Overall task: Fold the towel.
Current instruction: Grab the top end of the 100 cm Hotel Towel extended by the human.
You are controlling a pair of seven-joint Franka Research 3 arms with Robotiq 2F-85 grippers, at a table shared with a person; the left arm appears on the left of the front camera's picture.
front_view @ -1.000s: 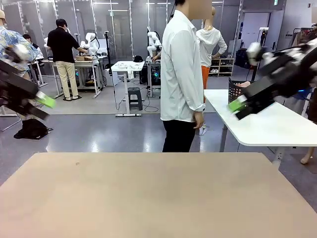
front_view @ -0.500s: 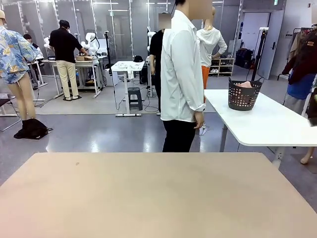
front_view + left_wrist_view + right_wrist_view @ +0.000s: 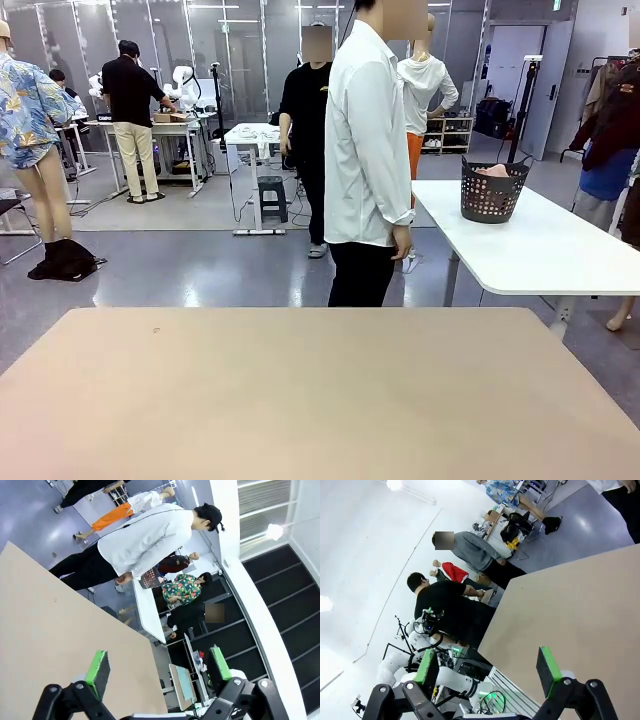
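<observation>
The left gripper (image 3: 159,666) hangs with its fingers spread wide and empty. One of its green pads lies over the tan table (image 3: 45,630). The other is past the table's side edge, which runs slanting between the two fingers. Ahead of the fingertips the tabletop is one flat stretch up to its far edge, and a person in a white shirt (image 3: 150,537) stands just beyond it. Farther off, well ahead of the fingers, a white side table (image 3: 540,250) carries a black basket (image 3: 490,205). A pink cloth, by its look the towel (image 3: 493,171), lies bunched inside the basket, well apart from both grippers.

The right gripper (image 3: 487,672) is likewise spread wide and holds nothing. One pad is over the tabletop and the other is off it. The table's corner lies ahead between the fingers, with floor and other people beyond.

A green sign (image 3: 556,5) high on the far wall is too small to read.
</observation>
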